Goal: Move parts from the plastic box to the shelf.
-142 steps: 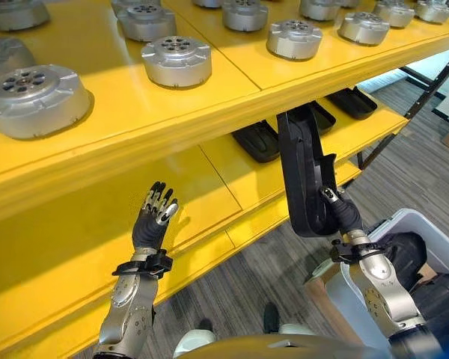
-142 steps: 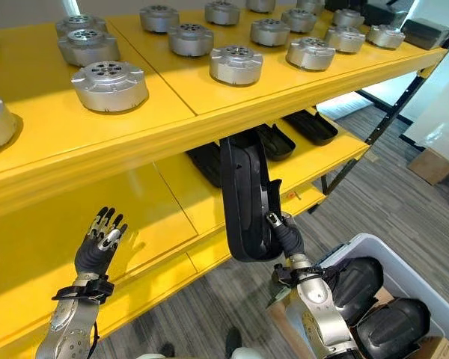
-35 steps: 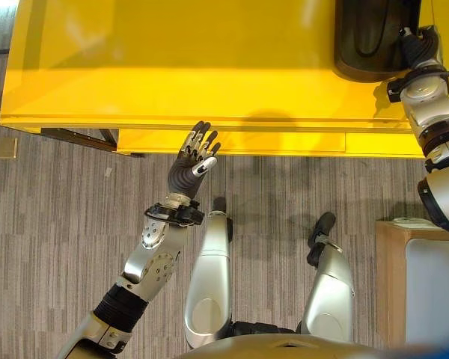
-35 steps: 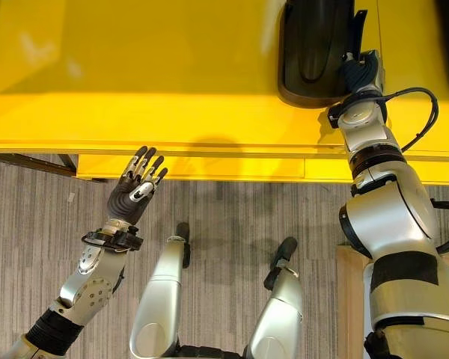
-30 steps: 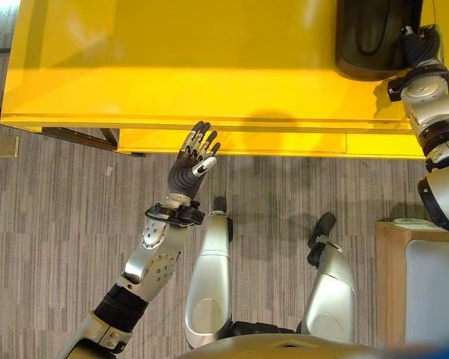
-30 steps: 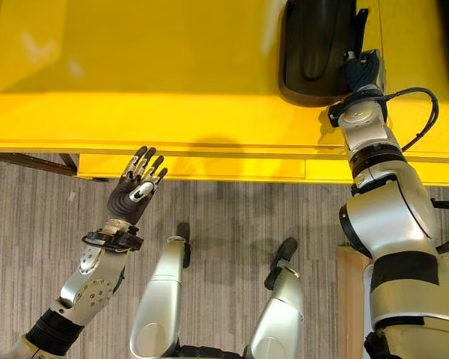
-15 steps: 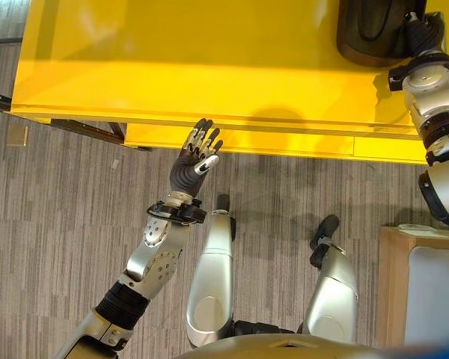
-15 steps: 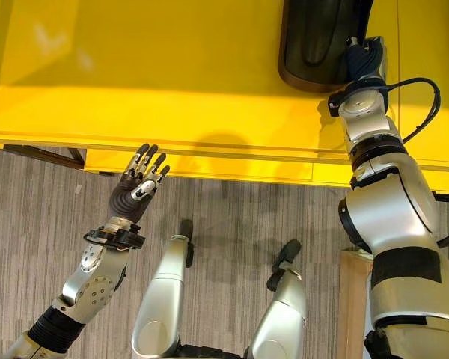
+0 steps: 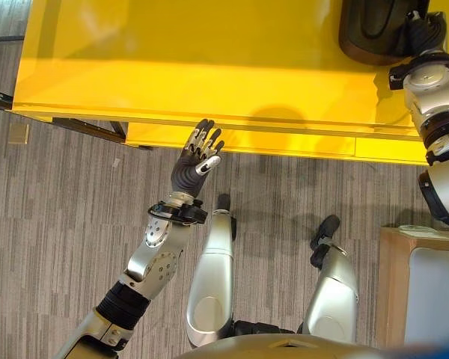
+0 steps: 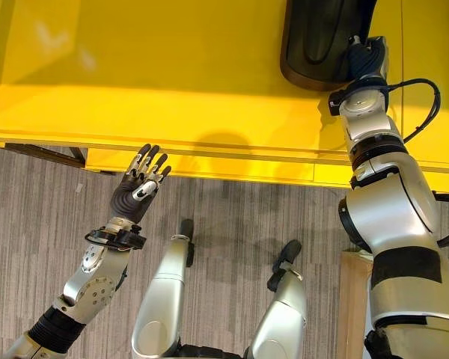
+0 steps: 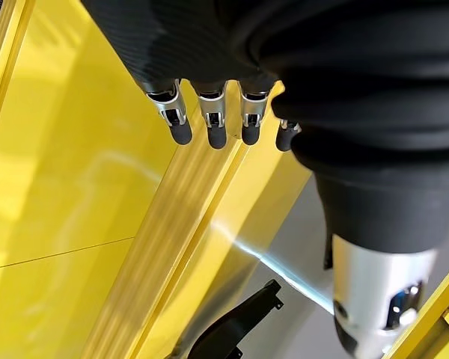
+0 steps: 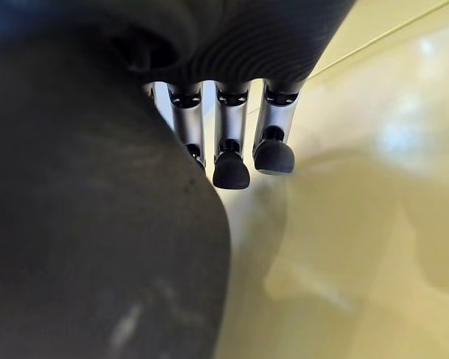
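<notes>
One black part (image 10: 322,41) already lies on the yellow shelf (image 9: 172,67), the right robot hand (image 10: 361,60) beside it, grip unclear; the left robot hand (image 9: 194,158) hangs released below the shelf's edge.

Yellow shelf (image 9: 209,52), black moulded part (image 10: 322,41) lying on its far right end, grey striped floor (image 9: 52,224) below

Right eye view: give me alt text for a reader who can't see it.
The right robot hand rests against a black part lying on the yellow shelf. The left robot hand is raised with straight fingers beside the shelf's front edge, above grey floor.
</notes>
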`<state>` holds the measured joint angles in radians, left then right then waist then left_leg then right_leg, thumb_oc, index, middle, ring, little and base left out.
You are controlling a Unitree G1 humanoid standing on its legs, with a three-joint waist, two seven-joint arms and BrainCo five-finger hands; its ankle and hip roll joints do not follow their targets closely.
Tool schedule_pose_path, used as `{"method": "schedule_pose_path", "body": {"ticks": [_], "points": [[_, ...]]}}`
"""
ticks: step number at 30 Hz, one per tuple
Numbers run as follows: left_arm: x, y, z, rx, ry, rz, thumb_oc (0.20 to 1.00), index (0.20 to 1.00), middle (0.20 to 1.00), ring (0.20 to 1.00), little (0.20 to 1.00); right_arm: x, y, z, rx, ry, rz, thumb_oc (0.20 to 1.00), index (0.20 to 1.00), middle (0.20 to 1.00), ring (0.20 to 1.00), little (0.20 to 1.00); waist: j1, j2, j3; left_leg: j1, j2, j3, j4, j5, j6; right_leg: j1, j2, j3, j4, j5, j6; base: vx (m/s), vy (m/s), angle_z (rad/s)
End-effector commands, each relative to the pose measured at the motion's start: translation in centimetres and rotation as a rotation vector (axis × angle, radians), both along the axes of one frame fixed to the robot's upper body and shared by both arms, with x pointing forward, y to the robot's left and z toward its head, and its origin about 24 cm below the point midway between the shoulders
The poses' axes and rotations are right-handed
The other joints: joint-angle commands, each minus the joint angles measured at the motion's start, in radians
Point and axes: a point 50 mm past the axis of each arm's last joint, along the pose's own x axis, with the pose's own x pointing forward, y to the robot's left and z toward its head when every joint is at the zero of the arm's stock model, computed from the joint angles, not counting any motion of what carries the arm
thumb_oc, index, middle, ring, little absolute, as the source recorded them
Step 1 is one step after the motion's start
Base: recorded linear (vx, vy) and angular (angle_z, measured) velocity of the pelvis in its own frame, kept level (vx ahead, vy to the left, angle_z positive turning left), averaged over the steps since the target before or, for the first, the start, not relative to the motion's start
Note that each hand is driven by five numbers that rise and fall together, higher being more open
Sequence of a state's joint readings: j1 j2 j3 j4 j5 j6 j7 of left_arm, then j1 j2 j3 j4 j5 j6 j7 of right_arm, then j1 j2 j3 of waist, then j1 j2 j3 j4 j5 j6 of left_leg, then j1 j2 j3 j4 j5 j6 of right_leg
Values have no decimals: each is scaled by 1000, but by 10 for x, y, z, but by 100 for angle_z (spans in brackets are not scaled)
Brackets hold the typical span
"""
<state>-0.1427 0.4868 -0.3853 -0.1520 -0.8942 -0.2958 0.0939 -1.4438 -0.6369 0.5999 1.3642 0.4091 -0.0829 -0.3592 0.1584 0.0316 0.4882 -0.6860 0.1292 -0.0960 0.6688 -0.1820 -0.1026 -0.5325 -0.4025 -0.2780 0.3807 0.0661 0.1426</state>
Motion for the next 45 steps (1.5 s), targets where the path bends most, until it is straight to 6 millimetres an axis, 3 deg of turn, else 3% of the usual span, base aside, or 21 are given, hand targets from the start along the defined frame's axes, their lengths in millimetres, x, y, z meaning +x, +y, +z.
{"method": "schedule_pose_path", "body": {"ticks": [1,14,20,30,45], "points": [[-5,-6,15,-30,-83,-30,1000,1000,1000,1000,1000,-8,6,53,39,-194,17,1000,1000,1000,1000,1000,14,19,-11,-16,-20,0,-111,85,29,-15,4,38,303,-256,-13,0,0,0],[-5,-3,14,-33,-80,-21,1000,1000,1000,1000,1000,-9,12,57,19,-244,33,1000,1000,1000,1000,1000,5,5,-5,-8,-13,1,-110,87,26,-13,15,43,303,-258,-18,-3,1,0],[-5,3,14,-38,-77,1,1000,1000,1000,1000,1000,-7,42,62,24,-326,147,1000,1000,1000,1000,1000,-13,-13,-6,12,1,6,-117,91,20,-3,25,46,291,-252,-22,-43,13,-3],[-7,10,8,-25,-51,11,1000,1000,1000,1000,1000,-6,58,56,122,-369,234,1000,1000,1000,1000,1000,-30,-24,-15,26,7,7,-97,79,18,13,30,58,293,-255,-26,-23,4,-3],[-10,13,1,-15,-18,15,1000,1000,1000,1000,1000,-3,34,44,156,-301,131,1000,1000,1000,1000,1000,-33,-20,-14,22,8,12,-91,81,18,6,30,63,300,-254,-24,-5,1,0]]}}
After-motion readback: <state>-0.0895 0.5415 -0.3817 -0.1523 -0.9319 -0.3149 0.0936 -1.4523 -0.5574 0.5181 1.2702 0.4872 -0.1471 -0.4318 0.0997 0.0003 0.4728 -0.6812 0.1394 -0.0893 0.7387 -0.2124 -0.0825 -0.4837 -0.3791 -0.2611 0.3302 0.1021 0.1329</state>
